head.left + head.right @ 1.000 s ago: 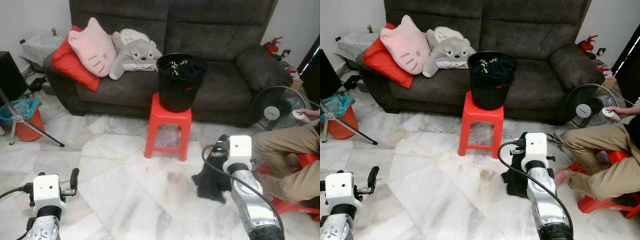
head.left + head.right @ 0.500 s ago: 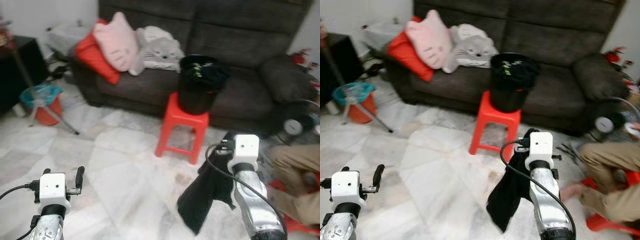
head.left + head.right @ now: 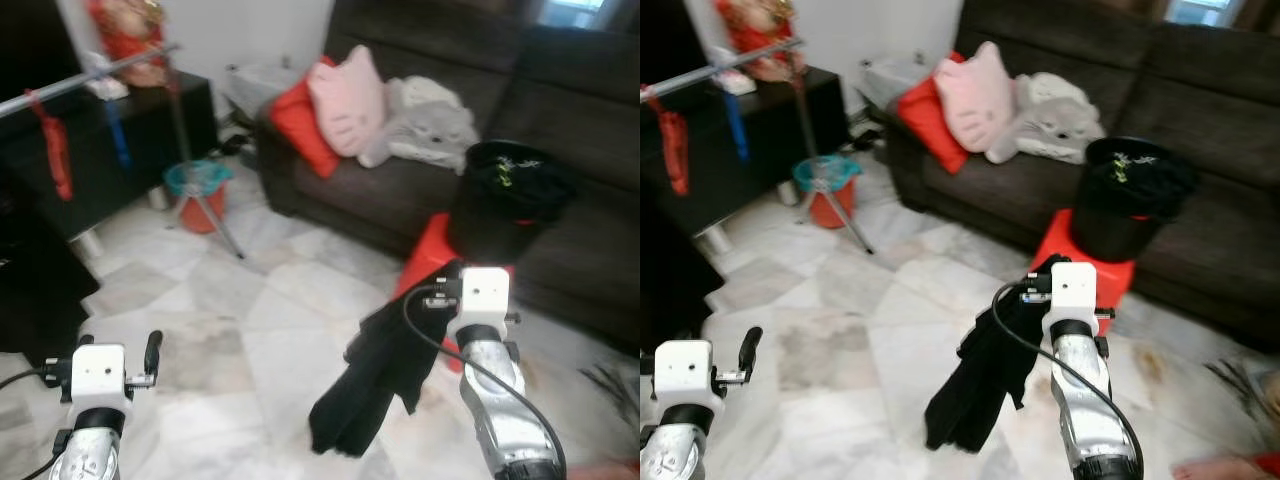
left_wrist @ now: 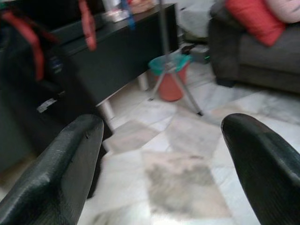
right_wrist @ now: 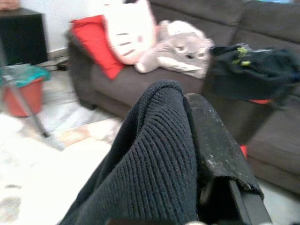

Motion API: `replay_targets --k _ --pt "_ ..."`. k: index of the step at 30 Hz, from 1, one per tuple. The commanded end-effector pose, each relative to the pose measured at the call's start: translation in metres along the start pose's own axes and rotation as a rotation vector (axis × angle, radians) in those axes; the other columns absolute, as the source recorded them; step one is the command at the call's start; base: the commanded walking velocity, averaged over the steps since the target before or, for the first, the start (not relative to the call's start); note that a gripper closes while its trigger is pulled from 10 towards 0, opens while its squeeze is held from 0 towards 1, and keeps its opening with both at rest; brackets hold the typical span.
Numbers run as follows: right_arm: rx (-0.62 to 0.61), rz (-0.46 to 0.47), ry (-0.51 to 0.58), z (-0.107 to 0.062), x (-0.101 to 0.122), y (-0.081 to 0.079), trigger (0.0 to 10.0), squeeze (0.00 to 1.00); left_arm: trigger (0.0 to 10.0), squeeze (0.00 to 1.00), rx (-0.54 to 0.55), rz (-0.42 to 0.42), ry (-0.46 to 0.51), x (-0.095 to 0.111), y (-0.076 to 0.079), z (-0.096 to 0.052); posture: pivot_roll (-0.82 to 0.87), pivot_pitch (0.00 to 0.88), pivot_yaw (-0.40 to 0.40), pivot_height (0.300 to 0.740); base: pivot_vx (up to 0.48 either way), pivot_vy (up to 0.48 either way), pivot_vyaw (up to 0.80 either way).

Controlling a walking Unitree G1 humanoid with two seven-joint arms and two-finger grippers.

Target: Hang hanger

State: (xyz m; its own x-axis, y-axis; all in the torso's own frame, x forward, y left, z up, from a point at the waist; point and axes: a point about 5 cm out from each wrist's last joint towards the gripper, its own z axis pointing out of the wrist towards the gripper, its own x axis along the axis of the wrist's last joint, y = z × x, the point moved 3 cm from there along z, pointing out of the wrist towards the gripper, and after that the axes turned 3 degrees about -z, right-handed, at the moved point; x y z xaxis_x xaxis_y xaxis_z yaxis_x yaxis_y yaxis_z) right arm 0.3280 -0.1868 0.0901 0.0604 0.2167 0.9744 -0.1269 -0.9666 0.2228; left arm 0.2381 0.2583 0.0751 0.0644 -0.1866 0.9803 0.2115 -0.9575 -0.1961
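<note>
Pale marble floor tiles [image 3: 250,330] spread across a living room, with a dark grey sofa [image 3: 400,190] along the far side. Draped over the right gripper [image 5: 187,140], a black knitted garment [image 3: 375,375] hangs down in loose folds toward the floor; its ribbed cloth lies pressed against the inner face of one black finger [image 5: 213,140], so the fingers are closed on it. No hanger can be made out within the cloth.

Just beyond those fingers stands a red plastic stool [image 3: 1080,262] carrying a black bucket [image 3: 505,210], which holds dark clothing with a yellow-green print showing at the top. On the sofa behind sit a pink cat-face cushion [image 3: 345,95], a red cushion [image 3: 298,125] and a grey plush toy [image 3: 425,125].

The left gripper [image 4: 161,159] hovers well above the floor, its two fingers [image 4: 61,168] spread wide apart and holding nothing. Well beyond them a thin metal rail [image 3: 90,75] on a stand crosses the upper corner, with a red item [image 3: 55,150] and a blue item [image 3: 118,140] dangling from it. Near the stand's feet sits an orange bucket with a teal liner [image 3: 198,190], and a black cabinet [image 4: 117,51] stands behind.

Compared with a second ago, the camera has swung leftward: the rail and cabinet have come into sight, and the seated person has mostly gone from view. The garment, earlier bunched near the floor, now hangs lifted and stretched long.
</note>
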Motion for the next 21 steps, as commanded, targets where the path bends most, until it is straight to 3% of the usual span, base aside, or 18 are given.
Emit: replay_targets --k 1,12,21 --pt "-0.025 0.0 0.023 0.0027 0.0054 0.0067 10.0 0.0 10.0 0.0 -0.007 -0.007 -0.012 -0.0018 0.0027 -0.0019 0.1 0.0 -0.086 0.74 0.0 0.0 0.8" --pt "-0.001 -0.01 -0.009 0.0034 -0.0017 0.0046 10.0 0.0 10.0 0.0 0.004 -0.01 -0.019 -0.003 0.0009 -0.0038 0.1 0.0 -0.088 0.74 0.0 0.0 0.72" --pt "0.013 0.003 -0.027 0.0062 -0.0035 0.0 10.0 0.0 10.0 0.0 -0.007 -0.026 -0.023 -0.0032 0.0036 -0.0033 0.1 0.0 -0.09 0.74 0.028 0.0 0.0"
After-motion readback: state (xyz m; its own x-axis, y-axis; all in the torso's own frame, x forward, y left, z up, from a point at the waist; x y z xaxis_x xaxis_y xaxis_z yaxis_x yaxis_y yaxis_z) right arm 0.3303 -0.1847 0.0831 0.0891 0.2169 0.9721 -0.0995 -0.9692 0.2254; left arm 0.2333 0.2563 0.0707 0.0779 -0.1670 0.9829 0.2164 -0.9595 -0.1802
